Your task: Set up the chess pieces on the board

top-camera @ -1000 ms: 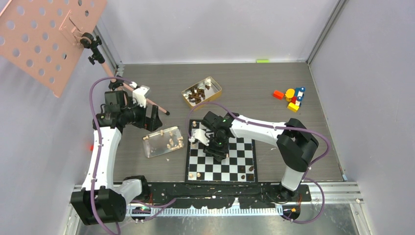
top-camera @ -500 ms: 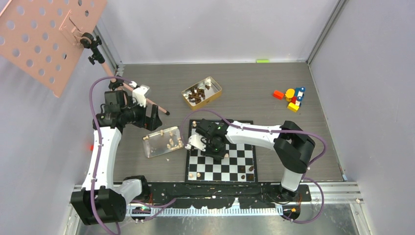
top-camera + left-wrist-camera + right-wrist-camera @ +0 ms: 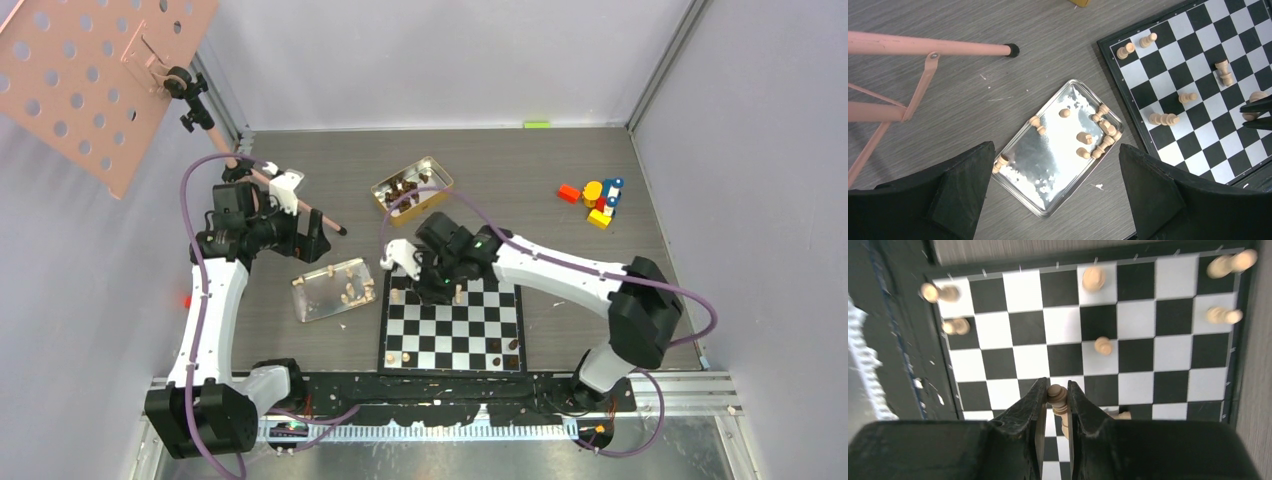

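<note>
The board lies in front of the arm bases, with a few pale and dark chess pieces on its squares. My right gripper hangs over the board's far half, shut on a pale chess piece held by its head. More pale pieces stand or lie on the board below. My left gripper hovers wide open above the clear tray, which holds several pale pieces. Nothing is between its fingers.
A gold tin with dark pieces sits beyond the board. The pink stand's leg runs close by the tray on the left. Coloured toy blocks lie at the far right. Grey walls enclose the table.
The right jaws closed on the pale piece and the right arm drew it toward the board's far side, its elbow swinging right. The left arm stayed still.
</note>
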`<state>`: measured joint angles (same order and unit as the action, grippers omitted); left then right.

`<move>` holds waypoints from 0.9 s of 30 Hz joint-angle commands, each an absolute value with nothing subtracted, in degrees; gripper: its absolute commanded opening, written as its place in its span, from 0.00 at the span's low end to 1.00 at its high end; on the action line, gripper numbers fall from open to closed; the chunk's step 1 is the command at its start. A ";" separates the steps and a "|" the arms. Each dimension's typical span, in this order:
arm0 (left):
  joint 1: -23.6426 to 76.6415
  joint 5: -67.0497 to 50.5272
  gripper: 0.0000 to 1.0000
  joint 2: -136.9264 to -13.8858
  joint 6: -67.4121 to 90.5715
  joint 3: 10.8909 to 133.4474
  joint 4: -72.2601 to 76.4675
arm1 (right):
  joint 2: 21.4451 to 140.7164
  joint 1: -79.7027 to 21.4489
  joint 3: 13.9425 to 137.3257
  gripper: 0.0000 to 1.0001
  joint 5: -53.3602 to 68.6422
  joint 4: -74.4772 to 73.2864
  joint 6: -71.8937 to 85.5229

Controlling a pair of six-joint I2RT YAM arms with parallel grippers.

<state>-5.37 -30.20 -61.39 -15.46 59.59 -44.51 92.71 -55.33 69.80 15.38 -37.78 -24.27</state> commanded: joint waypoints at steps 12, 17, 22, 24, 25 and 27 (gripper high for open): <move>-5.25 -43.25 0.98 -58.11 -15.47 53.40 -28.79 | 82.90 -44.66 53.41 0.01 50.55 7.57 -1.77; -5.25 -44.67 0.98 -56.68 -16.58 50.97 -26.28 | 82.67 -44.48 47.69 0.02 53.52 15.25 -3.08; -5.27 -45.89 0.98 -55.62 -17.39 48.88 -24.39 | 85.95 -44.39 43.93 0.04 55.75 25.07 -2.97; -5.27 -46.13 0.98 -55.35 -18.15 48.17 -24.01 | 88.03 -44.39 42.48 0.04 56.84 30.75 -0.94; -5.27 -46.29 0.98 -55.29 -18.50 47.90 -23.97 | 89.51 -44.36 41.90 0.04 57.12 35.48 0.14; -5.27 -46.42 0.98 -55.04 -18.92 47.54 -23.95 | 91.56 -44.34 39.72 0.05 57.20 43.56 3.13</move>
